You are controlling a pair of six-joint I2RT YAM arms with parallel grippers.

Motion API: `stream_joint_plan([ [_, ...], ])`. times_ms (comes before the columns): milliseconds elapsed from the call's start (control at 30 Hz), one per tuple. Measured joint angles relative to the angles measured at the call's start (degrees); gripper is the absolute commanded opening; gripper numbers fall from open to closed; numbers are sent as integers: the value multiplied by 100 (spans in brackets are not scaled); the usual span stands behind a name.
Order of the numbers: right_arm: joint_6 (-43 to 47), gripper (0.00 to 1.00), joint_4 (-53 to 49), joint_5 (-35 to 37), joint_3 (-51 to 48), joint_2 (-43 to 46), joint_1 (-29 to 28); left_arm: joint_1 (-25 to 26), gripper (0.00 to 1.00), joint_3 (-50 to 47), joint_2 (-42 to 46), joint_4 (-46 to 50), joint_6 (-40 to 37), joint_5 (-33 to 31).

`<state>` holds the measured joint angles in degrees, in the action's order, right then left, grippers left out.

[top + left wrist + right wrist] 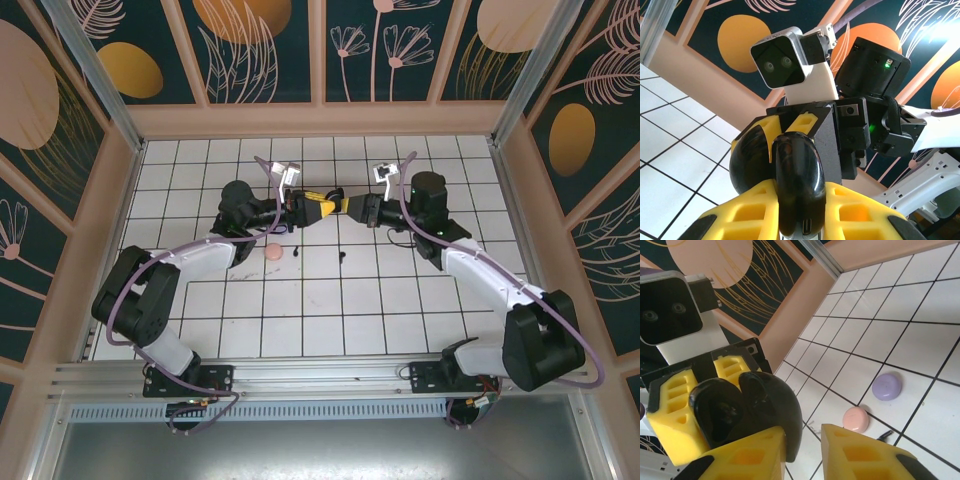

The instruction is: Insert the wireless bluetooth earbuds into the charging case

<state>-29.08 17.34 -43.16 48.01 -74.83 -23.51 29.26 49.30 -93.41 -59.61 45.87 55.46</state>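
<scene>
In left gripper [802,212]: black case [795,165], btm cut off.

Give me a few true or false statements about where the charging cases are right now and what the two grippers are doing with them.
1. The left gripper has its fingers shut on the black charging case. True.
2. The black charging case is closed. False: its lid is swung open, and both hollows show in the right wrist view.
3. A pink case and a purple case lie on the tiled table. True.
4. The right gripper carries the pink case. False: its fingers stand apart at the black charging case's edge, and the pink case lies on a tile.
</scene>
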Motion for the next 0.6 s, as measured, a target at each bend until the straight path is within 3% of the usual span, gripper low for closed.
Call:
stream_joint_plan([
  [267,42,0,-101,2,153,-35,-50,-4,0,-2,-13,-111,50,-52],
  [367,26,0,-146,22,170,-35,-50,-7,0,-2,-26,-129,74,-66],
  [533,70,0,-282,144,219,-35,-66,2,39,-2,-50,-114,55,-184],
  [600,109,0,-361,219,254,-35,-90,2,50,-4,-50,-15,-13,-297],
])
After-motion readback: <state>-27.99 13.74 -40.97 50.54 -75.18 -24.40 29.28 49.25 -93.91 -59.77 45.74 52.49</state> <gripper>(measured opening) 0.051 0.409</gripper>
